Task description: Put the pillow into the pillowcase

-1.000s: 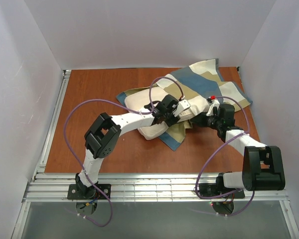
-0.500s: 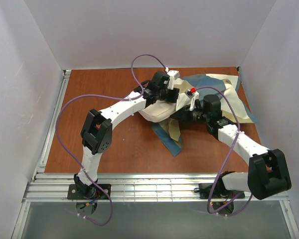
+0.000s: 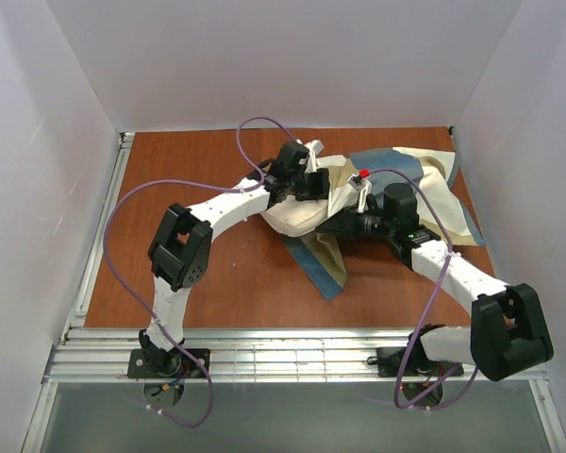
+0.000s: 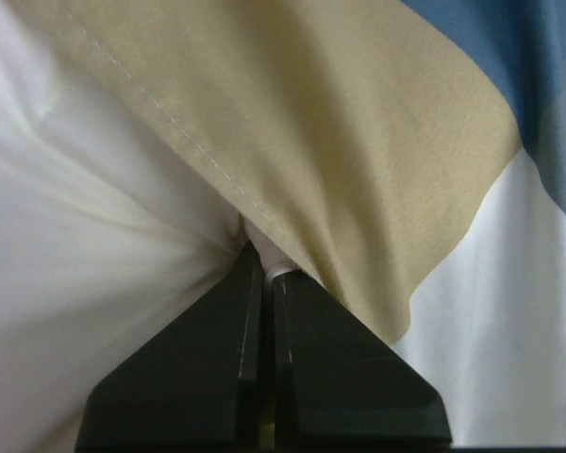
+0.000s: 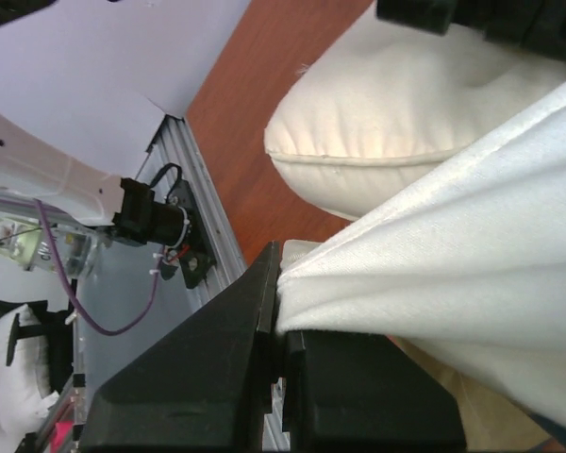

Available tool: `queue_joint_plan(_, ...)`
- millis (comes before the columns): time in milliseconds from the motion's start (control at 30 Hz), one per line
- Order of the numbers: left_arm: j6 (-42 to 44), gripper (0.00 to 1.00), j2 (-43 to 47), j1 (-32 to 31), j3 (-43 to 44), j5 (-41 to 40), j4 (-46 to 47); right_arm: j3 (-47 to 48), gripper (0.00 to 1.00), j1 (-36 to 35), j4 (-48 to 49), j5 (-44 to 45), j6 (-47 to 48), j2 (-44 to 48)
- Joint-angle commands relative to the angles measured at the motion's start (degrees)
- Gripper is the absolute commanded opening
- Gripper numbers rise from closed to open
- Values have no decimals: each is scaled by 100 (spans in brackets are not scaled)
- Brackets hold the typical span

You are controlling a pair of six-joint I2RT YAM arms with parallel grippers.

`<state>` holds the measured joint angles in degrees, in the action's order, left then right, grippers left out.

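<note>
The cream pillow [image 3: 297, 215] lies bunched in the middle of the table, and its plump corner [image 5: 387, 123] shows in the right wrist view. The blue, tan and cream pillowcase [image 3: 406, 175] spreads to the right behind it, with a flap hanging down towards the front [image 3: 323, 262]. My left gripper [image 3: 307, 187] is over the pillow's far side, shut [image 4: 264, 269] on the pillowcase's stitched tan hem [image 4: 358, 142]. My right gripper [image 3: 330, 226] sits at the pillow's right side, shut [image 5: 281, 283] on a fold of the pillowcase's white cloth [image 5: 472, 245].
The brown table [image 3: 189, 170] is boxed in by white walls on three sides. Aluminium rails run along its near edge [image 3: 292, 351] and its left edge [image 3: 108, 236]. Purple cables [image 3: 132, 203] loop above both arms.
Both grippers moved with the cloth: the left went farther back and left, the right went left. The pillow bunched up and shifted right, and the pillowcase was drawn in over it.
</note>
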<state>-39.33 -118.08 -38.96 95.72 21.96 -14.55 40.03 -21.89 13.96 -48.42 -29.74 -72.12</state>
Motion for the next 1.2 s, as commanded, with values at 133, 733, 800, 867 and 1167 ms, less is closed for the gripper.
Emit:
queue_joint_plan(133, -462, 0, -391, 389, 210, -492, 655, -327, 1, -404, 821, -2241, -315, 356)
queue_joint_plan(733, 2439, 90, 3098, 2345, -2928, 2147, -875, 2903, 62, -105, -4016, 2534, 3790, 59)
queue_joint_plan(800, 2404, 90, 2967, 2603, -2928, 1701, -866, 3264, 67, -79, -3533, 2969, 3992, -547)
queue_joint_plan(867, 2500, 90, 2670, 2780, -2858, 1419, -866, 3870, 75, -70, -3225, 3110, 4194, -1387)
queue_joint_plan(1167, 2439, 93, 1438, 2789, -2427, 1574, -453, 6744, 86, -26, -3311, 3041, 5100, -4801)
